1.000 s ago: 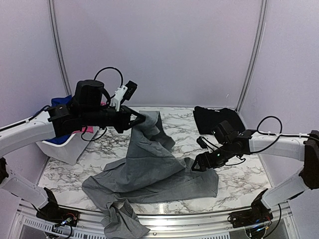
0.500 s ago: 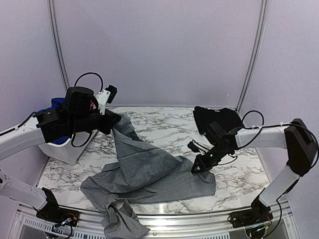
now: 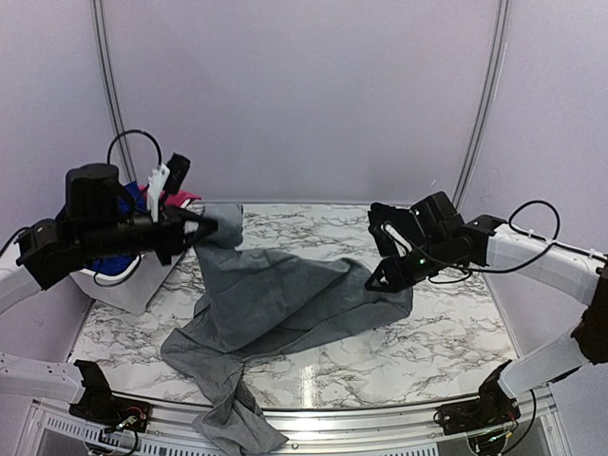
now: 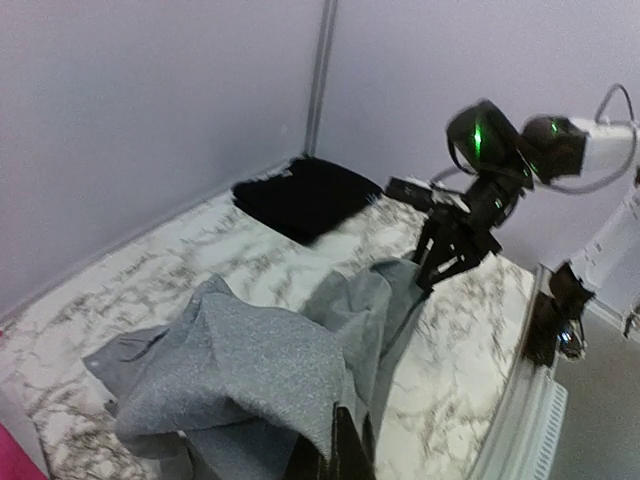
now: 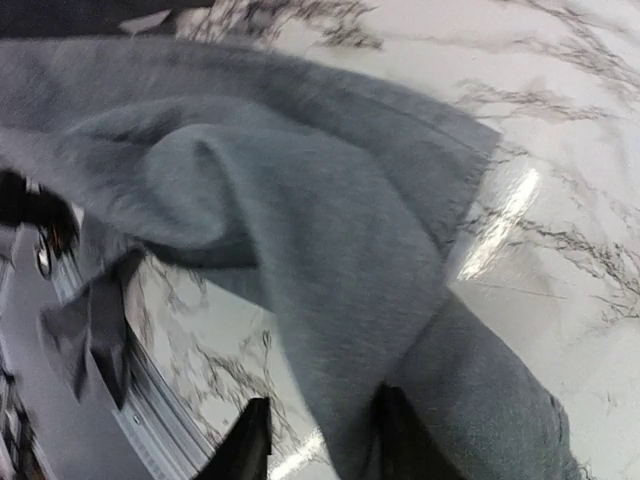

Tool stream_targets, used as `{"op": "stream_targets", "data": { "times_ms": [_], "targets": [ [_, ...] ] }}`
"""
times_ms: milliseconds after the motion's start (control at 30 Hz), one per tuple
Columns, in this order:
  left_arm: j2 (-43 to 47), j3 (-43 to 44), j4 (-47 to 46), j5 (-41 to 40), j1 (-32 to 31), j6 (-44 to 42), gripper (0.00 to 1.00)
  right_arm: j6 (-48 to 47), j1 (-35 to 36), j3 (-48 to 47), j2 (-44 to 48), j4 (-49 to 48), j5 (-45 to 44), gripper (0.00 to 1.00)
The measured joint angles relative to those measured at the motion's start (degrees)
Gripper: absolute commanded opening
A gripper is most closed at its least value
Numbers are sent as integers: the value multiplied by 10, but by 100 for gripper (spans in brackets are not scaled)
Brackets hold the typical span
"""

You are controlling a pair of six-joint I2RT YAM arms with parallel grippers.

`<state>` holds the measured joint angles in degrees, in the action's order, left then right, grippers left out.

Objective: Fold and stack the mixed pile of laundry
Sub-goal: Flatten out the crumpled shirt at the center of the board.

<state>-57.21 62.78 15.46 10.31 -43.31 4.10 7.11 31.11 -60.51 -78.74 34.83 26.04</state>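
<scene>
A large grey garment [image 3: 285, 304] is stretched in the air between both grippers. My left gripper [image 3: 204, 226] is shut on its left end, raised near the basket. In the left wrist view the cloth [image 4: 240, 370] drapes over my fingers [image 4: 345, 450]. My right gripper [image 3: 380, 275] is partly open around the right end, lifted off the table. In the right wrist view the cloth [image 5: 330, 230] hangs between the jaws of that gripper [image 5: 320, 440]. A folded black garment [image 4: 300, 195] lies at the back right, partly behind the right arm. Blue [image 3: 112, 262] and pink [image 3: 163, 198] pieces sit in the basket.
A white plastic basket [image 3: 128, 285] stands at the left edge of the marble table [image 3: 427, 342]. The garment's lower tail [image 3: 237, 427] hangs over the near edge onto the metal rail. Walls close the back and sides.
My left gripper has pulled its end of the grey garment left. My right gripper has risen and moved back, lifting the right end off the table. The cloth is now stretched out.
</scene>
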Motion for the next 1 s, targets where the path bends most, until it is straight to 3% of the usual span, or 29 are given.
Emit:
{"op": "stream_targets", "data": {
  "times_ms": [67, 167, 267, 333, 500, 667, 867, 1000],
  "targets": [
    [30, -57, 14, 18, -47, 7, 0, 4, 18, 39, 26, 16, 23, 64],
    [32, -133, 56, 16, -174, 17, 0, 9, 43, 91, 48, 43, 59, 80],
    [10, -179, 105, -3, -268, 30, 0, 11, 24, 106, 78, 64, 67, 79],
    [-6, -182, 126, -16, -294, 37, 0, 7, -7, 90, 82, 64, 64, 75],
    [-61, -171, 132, -44, -314, 43, 0, -14, -36, -1, -21, 49, 52, 69],
    [-104, -166, 141, -71, -320, 48, 0, -47, -30, -73, -135, 40, 56, 77],
    [-33, -166, 147, -120, -299, 61, 0, -85, -17, -80, -153, 47, 65, 80],
    [16, -166, 147, -152, -269, 71, 0, -94, -9, -70, -150, 47, 72, 72]
  ]
}}
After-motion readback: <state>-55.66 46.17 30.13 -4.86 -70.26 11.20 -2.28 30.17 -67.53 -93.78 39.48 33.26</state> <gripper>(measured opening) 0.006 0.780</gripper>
